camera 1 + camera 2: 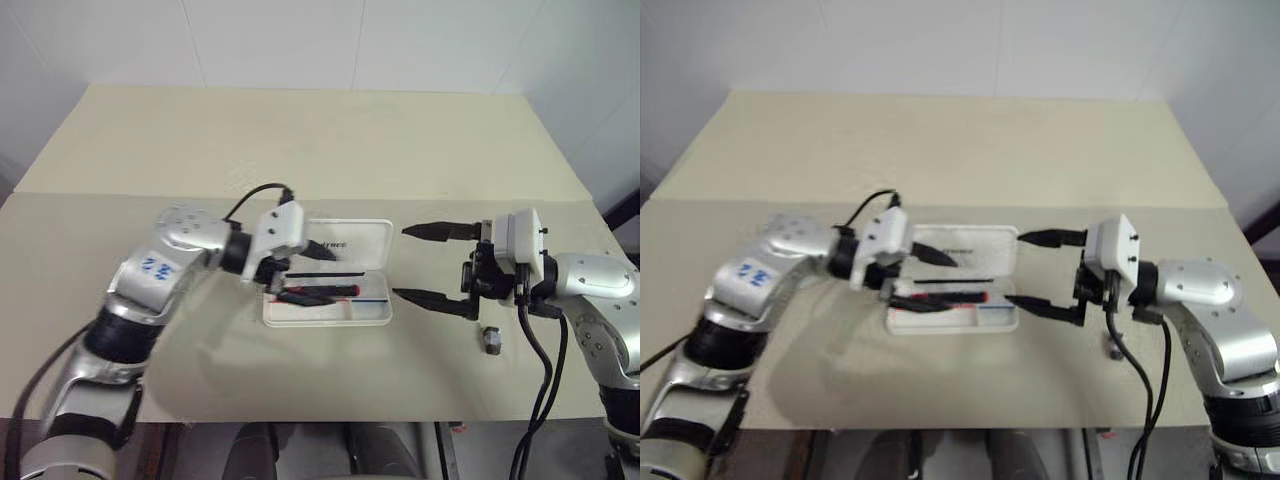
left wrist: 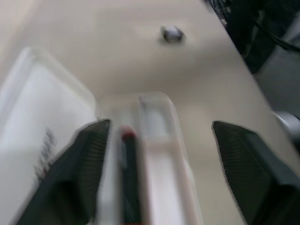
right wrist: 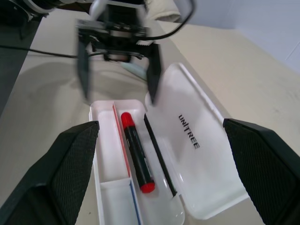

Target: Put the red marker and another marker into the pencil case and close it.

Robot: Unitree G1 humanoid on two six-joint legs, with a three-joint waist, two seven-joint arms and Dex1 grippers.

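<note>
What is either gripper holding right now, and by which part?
Nothing. The left gripper and right gripper are open; the red marker lies in the pencil case.

red marker (image 3: 137, 152) in open pencil case (image 3: 197, 154)

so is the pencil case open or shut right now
Open: the pencil case has its lid laid flat beside the tray, with the red marker lying inside.

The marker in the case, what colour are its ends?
Red, on a black barrel; clearest in the right wrist view.
</note>
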